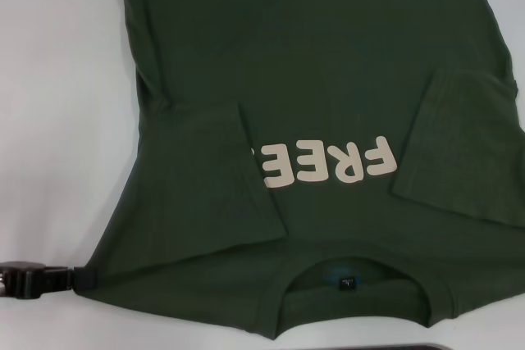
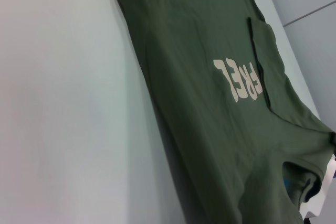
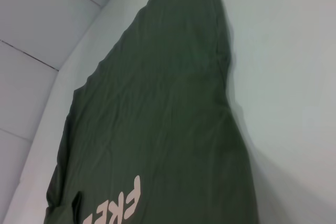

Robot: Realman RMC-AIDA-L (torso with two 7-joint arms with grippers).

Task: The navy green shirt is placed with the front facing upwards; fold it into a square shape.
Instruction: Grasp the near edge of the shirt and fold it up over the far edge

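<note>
1. Lying front-up on the white table (image 1: 57,120), the navy green shirt (image 1: 328,63) has both sleeves folded inward, collar (image 1: 361,280) toward the near edge.
2. Left gripper (image 1: 78,279) sits at the near-left shoulder corner, apparently pinching the fabric edge; right gripper is unseen.
3. Soft, light, limp cotton: best held at corners, likely to sag and wrinkle.

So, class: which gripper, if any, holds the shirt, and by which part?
The left gripper pinches the navy green shirt at its left shoulder edge, beside the collar end.
</note>
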